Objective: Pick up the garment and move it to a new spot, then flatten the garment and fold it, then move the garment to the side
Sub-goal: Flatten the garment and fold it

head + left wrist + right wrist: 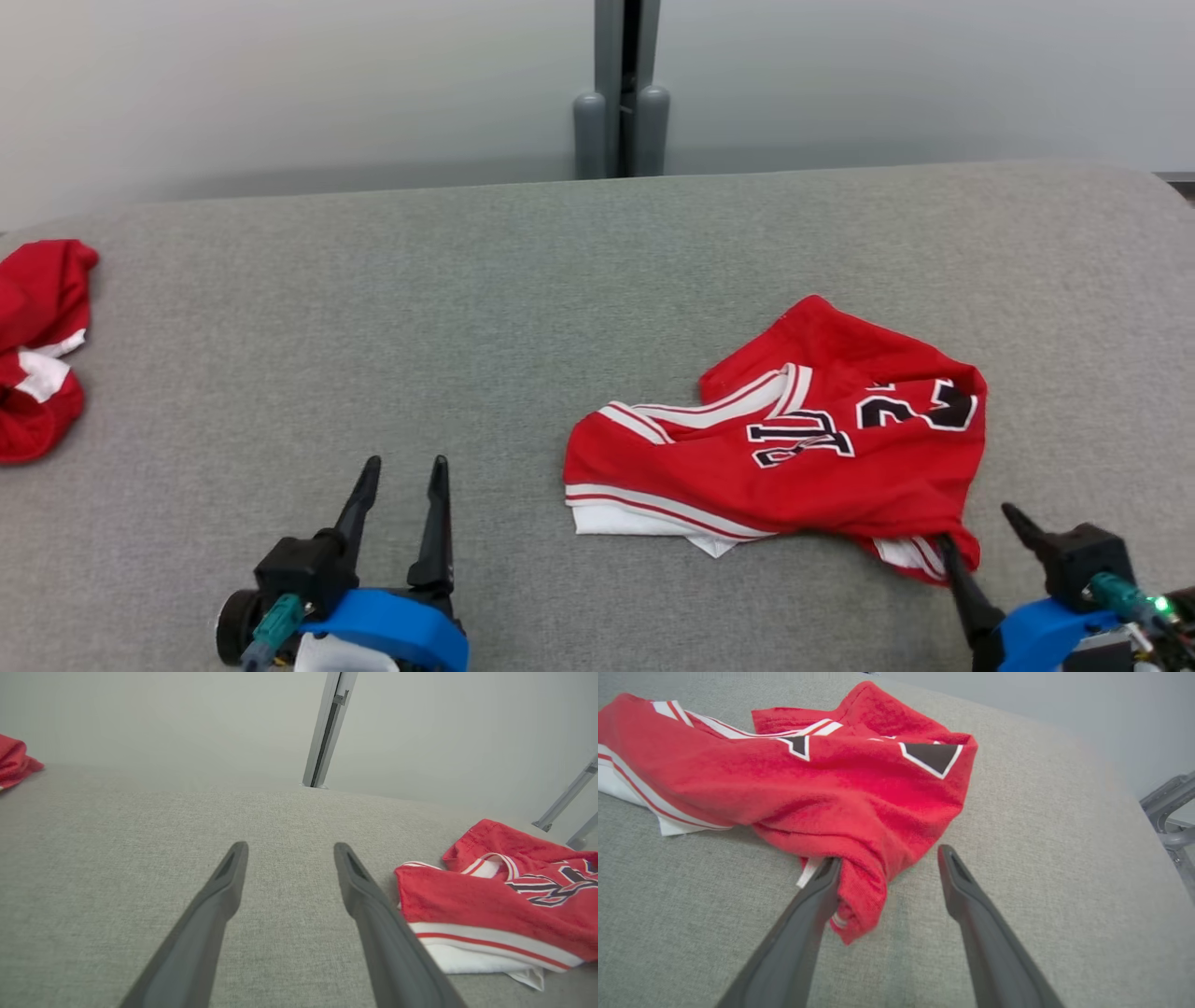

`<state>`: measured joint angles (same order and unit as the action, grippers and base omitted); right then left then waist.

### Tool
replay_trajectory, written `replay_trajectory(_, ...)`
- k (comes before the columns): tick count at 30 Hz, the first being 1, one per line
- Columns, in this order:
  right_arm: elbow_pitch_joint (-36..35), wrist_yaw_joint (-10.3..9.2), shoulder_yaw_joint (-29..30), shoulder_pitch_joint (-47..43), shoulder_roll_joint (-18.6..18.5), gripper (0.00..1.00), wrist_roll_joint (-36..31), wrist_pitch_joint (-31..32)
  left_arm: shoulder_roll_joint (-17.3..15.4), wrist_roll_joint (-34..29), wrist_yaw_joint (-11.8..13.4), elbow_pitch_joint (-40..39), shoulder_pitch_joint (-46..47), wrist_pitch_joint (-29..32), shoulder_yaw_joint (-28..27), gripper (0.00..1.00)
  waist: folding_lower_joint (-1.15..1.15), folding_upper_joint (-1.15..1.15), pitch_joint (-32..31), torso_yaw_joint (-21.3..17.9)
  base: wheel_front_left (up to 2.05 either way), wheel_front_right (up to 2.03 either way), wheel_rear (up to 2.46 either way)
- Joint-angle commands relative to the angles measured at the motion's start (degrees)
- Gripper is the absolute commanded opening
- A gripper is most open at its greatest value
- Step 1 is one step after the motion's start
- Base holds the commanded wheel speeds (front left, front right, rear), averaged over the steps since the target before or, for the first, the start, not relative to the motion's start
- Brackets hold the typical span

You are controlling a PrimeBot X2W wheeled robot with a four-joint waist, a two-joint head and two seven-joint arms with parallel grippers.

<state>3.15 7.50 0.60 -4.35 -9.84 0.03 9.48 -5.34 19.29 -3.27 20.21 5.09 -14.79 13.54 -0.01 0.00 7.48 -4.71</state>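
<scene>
The grey padded surface (597, 280) stretched out ahead of both tools. The red garment (803, 439) lay on it in a crumpled heap, directly in front of the right gripper (976, 525) and off to the right of the left gripper (406, 462). A second red bundle (37, 345) sat far out to the left gripper's left.

Going by how the garment lay, it looked placed but not yet spread, so flattening seemed the step in hand. The next move would likely need both tools to take opposite edges and draw the cloth taut.

The right gripper reached low and forward with its jaws spread. The garment's trailing corner (859, 891) draped loosely against the inner face of one finger, pinched by nothing. The left gripper hovered over bare surface, well apart from the cloth, its jaws spread wide and empty.
</scene>
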Motion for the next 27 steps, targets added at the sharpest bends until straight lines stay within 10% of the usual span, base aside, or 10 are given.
replay_trajectory(1,-1.8,-0.01,0.5,-0.4,-0.8,1.00,0.6,0.7,-0.1,-0.5,-0.4,0.3,1.4,0.5,0.6,1.00,0.01,0.00,-0.3,-0.9,0.00,0.00,0.00)
replay_trajectory(12,-13.7,-0.01,9.8,-2.4,-0.6,1.00,0.8,3.0,0.5,0.4,-3.2,7.2,8.0,11.9,8.2,1.00,0.01,0.00,0.8,-5.9,0.00,0.00,0.00)
replay_trajectory(22,-14.7,-0.01,6.5,1.0,1.9,1.00,0.4,1.1,0.2,4.0,-4.1,12.2,12.3,17.8,11.8,0.98,0.01,0.00,2.8,-8.0,0.00,0.00,0.00)
replay_trajectory(23,-14.6,-0.01,6.2,1.3,2.0,1.00,0.4,0.9,0.4,4.6,-4.2,12.2,12.4,17.5,12.2,0.46,0.01,0.00,2.9,-8.0,0.00,0.00,0.00)
replay_trajectory(24,-14.4,-0.01,6.0,1.7,2.1,1.00,0.3,0.6,0.7,5.4,-4.3,11.8,12.7,16.9,12.5,0.19,0.01,0.00,3.0,-8.0,0.00,0.00,0.00)
replay_trajectory(25,-14.3,-0.01,6.0,2.1,2.2,1.00,0.2,0.2,0.9,6.2,-4.3,11.6,12.9,16.5,12.7,0.00,0.01,0.00,3.1,-7.9,0.00,0.00,0.00)
replay_trajectory(27,-13.9,-0.01,6.5,2.9,2.4,1.00,-0.5,-0.8,1.0,7.0,-4.4,11.0,13.3,15.8,14.1,0.00,0.01,0.00,3.1,-7.6,0.00,0.00,0.00)
